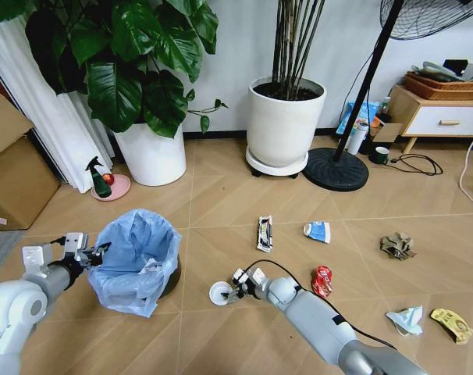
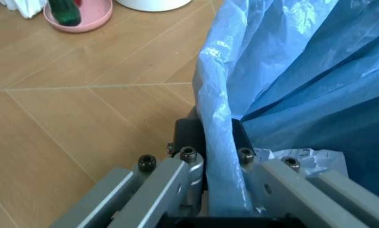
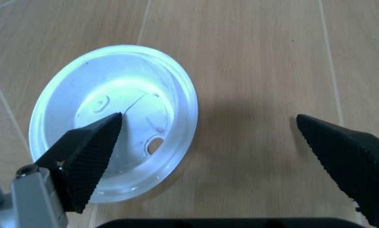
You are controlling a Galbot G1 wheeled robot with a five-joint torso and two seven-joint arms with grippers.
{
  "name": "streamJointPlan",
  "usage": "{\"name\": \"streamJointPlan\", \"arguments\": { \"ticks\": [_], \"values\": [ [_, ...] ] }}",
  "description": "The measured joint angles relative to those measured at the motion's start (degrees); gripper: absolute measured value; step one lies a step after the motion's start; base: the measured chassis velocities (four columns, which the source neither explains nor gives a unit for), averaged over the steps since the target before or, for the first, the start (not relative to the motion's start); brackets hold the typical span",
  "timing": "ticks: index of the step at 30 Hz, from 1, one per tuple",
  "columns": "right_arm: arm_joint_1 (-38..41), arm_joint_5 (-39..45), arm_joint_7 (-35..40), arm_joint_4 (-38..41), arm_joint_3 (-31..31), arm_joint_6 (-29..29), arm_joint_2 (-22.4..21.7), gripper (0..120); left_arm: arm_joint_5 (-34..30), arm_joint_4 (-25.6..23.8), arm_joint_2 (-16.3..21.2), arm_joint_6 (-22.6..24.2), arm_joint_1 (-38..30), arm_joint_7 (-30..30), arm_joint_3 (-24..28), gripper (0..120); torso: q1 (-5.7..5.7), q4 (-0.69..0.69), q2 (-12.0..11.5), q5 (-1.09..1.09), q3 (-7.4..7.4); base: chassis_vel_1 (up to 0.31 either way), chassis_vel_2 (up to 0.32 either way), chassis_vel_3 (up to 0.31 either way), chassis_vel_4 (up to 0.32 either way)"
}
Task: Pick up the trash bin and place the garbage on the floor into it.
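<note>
On the light brown herringbone wooden floor point(image 1: 221, 203), seen from the head camera, the left gripper point(image 1: 98, 251) grips the near-left rim of the small round dark trash bin lined with a crinkly light blue plastic bag point(image 1: 136, 258). The right gripper point(image 1: 231, 294) reaches low to the floor, its tips at the white plastic disc point(image 1: 218, 293). Just beyond that gripper's arm on the robot's right lies a crushed red can point(image 1: 322, 280); farther ahead of it lie a black-and-white wrapper point(image 1: 264, 233) and a blue-and-white wrapper point(image 1: 318, 231). Well off to its right are a crumpled brown paper point(image 1: 397, 245), a light blue face mask and a yellow wrapper point(image 1: 452, 324).

From the left wrist camera, the left gripper point(image 2: 221, 156) is closed tight on a fold of the blue bag point(image 2: 303, 85), its fingers point(image 2: 188, 137) pressed against both sides of the rim. Beyond it stands a green spray bottle point(image 2: 65, 12) on a pink dish point(image 2: 88, 21).

From the right wrist camera, the right gripper point(image 3: 208, 147) is spread wide, holding nothing. One finger point(image 3: 88, 156) overlaps the disc point(image 3: 119, 114); the other is over bare floor point(image 3: 253, 71) beside it.
</note>
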Motion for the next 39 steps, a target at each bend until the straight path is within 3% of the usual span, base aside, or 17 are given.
{"name": "streamJointPlan", "arguments": {
  "ticks": [26, 30, 37, 39],
  "values": [
    [1.20, -2.43, 1.44, -5.20, 1.27, 1.34, 4.34, 100, 0.29, 0.37, 0.04, -0.17, -0.29, 0.55, 0.12, 0, 0.00, 0.00, 0.00, 0.00, -0.01, 0.000, 0.000, 0.000, 0.000],
    [1.22, -2.51, 1.55, -5.27, 1.43, 1.43, 4.45, 97, 0.28, 0.37, 0.11, -0.19, -0.33, 0.56, 0.16, 0, 0.00, 0.00, 0.00, 0.00, -0.01, 0.000, 0.000, 0.000, 0.000],
    [0.90, -2.21, 1.93, -4.76, 1.42, 1.93, 3.80, 72, 0.34, 0.40, -0.12, -0.35, -0.40, 0.50, 0.52, 0, 0.00, 0.01, 0.01, 0.02, -0.01, 0.000, 0.000, 0.000, 0.000],
    [0.89, -2.20, 1.92, -4.73, 1.41, 1.93, 3.77, 72, 0.34, 0.40, -0.12, -0.35, -0.40, 0.50, 0.52, 0, 0.00, 0.01, 0.01, 0.02, -0.01, 0.000, 0.000, 0.000, 0.000]
  ]
}}
